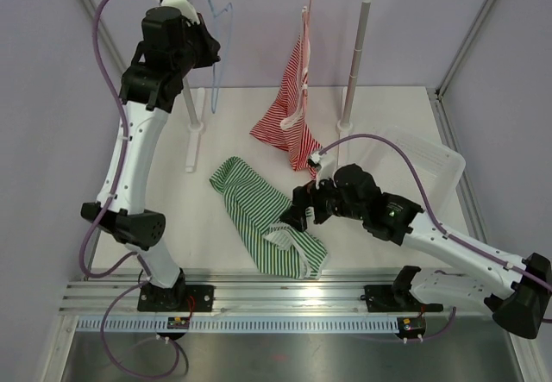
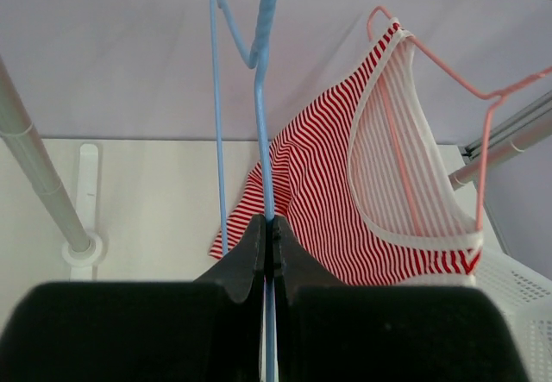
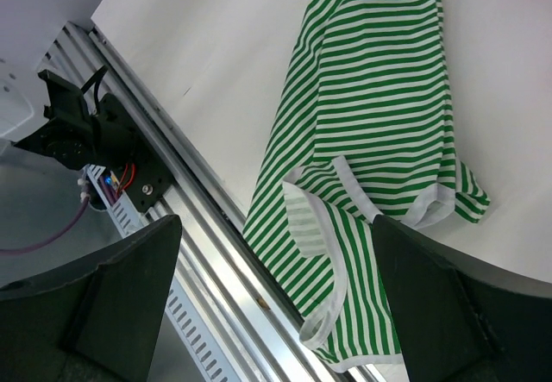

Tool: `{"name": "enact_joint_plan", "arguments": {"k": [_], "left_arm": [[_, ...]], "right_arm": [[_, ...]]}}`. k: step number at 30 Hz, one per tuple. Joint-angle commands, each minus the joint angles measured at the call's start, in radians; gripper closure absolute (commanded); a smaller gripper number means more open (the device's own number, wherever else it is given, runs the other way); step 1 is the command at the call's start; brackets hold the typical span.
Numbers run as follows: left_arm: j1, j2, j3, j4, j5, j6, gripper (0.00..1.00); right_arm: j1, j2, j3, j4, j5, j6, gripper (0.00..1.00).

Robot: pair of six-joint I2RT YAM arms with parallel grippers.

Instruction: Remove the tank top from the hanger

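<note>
Green tank top (image 1: 267, 222): off the hanger, on the table (image 1: 388, 115), long axis far-left to near-right.
Right gripper (image 3: 276, 261): nearest; I see it spread wide, empty, just over the top's near end.
Left gripper (image 2: 268, 235): pinched on the bare blue hanger (image 2: 263, 140), well apart.

The left arm (image 1: 136, 145) rises tall from its base at the table's near edge and reaches toward the far left corner, wrist bent over, with the left gripper (image 2: 268, 227) pinched tight on the blue hanger (image 2: 261, 140). The right arm (image 1: 457, 244) lies low near the near edge, stretched leftward toward the middle. The right gripper (image 1: 291, 218) hangs with fingers (image 3: 129, 287) spread wide, holding nothing
</note>
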Motion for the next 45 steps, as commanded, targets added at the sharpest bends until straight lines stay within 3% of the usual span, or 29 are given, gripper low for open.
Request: {"name": "enact_joint_plan", "arguments": {"k": [1, 7, 9, 11, 12, 15, 17, 18, 22, 32, 34, 36, 37, 38, 40, 41, 45], "left_arm": [[0.009, 0.059, 0.067, 0.071, 0.083, 0.048, 1.00], [0.010, 0.094, 0.053, 0.036, 0.056, 0.069, 1.00], [0.010, 0.079, 0.038, 0.030, 0.024, 0.066, 0.90], [0.010, 0.065, 0.020, 0.013, 0.005, 0.063, 0.75], [0.010, 0.047, 0.013, 0.007, -0.010, 0.057, 0.58], [0.010, 0.006, -0.020, -0.030, -0.025, 0.045, 0.29], [0.010, -0.057, -0.051, -0.067, -0.062, 0.034, 0.21], [0.010, -0.083, -0.097, -0.081, -0.071, 0.026, 0.01], [0.010, -0.281, -0.281, -0.102, -0.142, -0.012, 0.01], [0.010, -0.626, -0.683, -0.127, -0.200, 0.000, 0.01], [0.010, -0.659, -0.736, -0.142, -0.205, 0.011, 0.01], [0.010, -0.706, -0.773, -0.142, -0.206, 0.040, 0.01], [0.010, -0.722, -0.798, -0.138, -0.212, 0.051, 0.01], [0.010, -0.743, -0.851, -0.130, -0.217, 0.072, 0.01], [0.010, -0.817, -0.977, -0.064, -0.234, 0.107, 0.01], [0.009, -0.843, -1.025, -0.044, -0.242, 0.112, 0.01], [0.010, -0.965, -1.185, 0.057, -0.268, 0.105, 0.01]], "right_arm": [[0.006, 0.019, -0.022, 0.076, -0.097, -0.001, 0.00], [0.009, 0.112, -0.035, 0.080, -0.131, 0.003, 0.00], [0.021, 0.148, -0.019, 0.054, -0.087, -0.003, 0.00], [0.043, 0.218, 0.018, 0.030, -0.009, -0.021, 0.01], [0.051, 0.247, 0.033, 0.007, 0.034, -0.029, 0.00], [0.078, 0.350, 0.089, -0.007, 0.108, -0.037, 0.01], [0.094, 0.431, 0.130, -0.004, 0.128, -0.043, 0.00], [0.095, 0.461, 0.145, -0.003, 0.128, -0.046, 0.00], [0.109, 0.623, 0.239, -0.003, 0.231, -0.053, 0.01], [0.147, 0.918, 0.382, -0.084, 0.297, -0.089, 0.02], [0.164, 0.952, 0.383, -0.087, 0.312, -0.095, 0.08], [0.175, 0.973, 0.389, -0.101, 0.314, -0.099, 0.29], [0.179, 0.975, 0.388, -0.107, 0.315, -0.104, 0.46], [0.181, 0.972, 0.385, -0.104, 0.318, -0.109, 0.73], [0.186, 0.937, 0.373, -0.102, 0.329, -0.107, 0.93], [0.186, 0.917, 0.368, -0.101, 0.352, -0.109, 1.00], [0.184, 0.737, 0.354, -0.116, 0.415, -0.110, 1.00]]}}
